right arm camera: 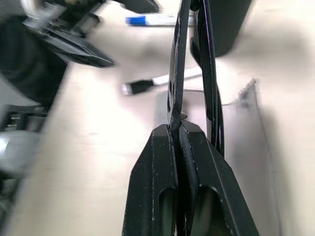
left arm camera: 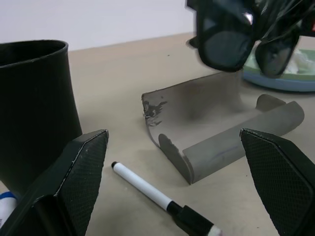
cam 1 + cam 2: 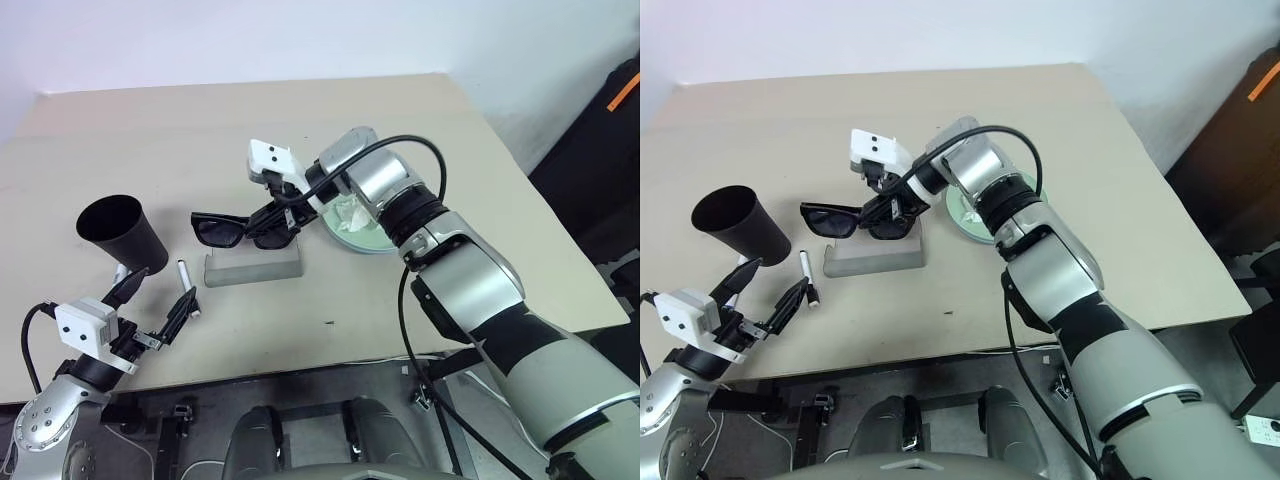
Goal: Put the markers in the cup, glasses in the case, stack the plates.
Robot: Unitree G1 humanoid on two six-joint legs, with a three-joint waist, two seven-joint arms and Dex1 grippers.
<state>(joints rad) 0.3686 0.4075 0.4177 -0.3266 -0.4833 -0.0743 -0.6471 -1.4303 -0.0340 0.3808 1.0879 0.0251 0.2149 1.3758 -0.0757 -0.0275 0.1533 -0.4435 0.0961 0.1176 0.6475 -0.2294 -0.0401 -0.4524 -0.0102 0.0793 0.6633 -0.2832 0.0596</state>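
My right gripper (image 3: 277,220) is shut on the black glasses (image 3: 222,230) and holds them in the air just above the grey case (image 3: 255,268). The case lies open on the table. In the right wrist view the fingers (image 1: 162,162) pinch the folded frame (image 1: 177,64). The black cup (image 3: 120,232) stands upright at the left. A black-capped marker (image 3: 808,278) lies between cup and case. A blue-capped marker (image 1: 147,19) lies at the cup's base. My left gripper (image 3: 155,300) hovers open in front of the cup, near the markers. A mint green plate (image 3: 372,240) appears to rest on a light blue one (image 2: 275,83).
A crumpled white tissue (image 3: 350,213) lies on the plates, partly behind my right arm. The table's near edge (image 3: 300,365) runs just below the left gripper. Dark furniture (image 3: 600,170) stands past the table's right side.
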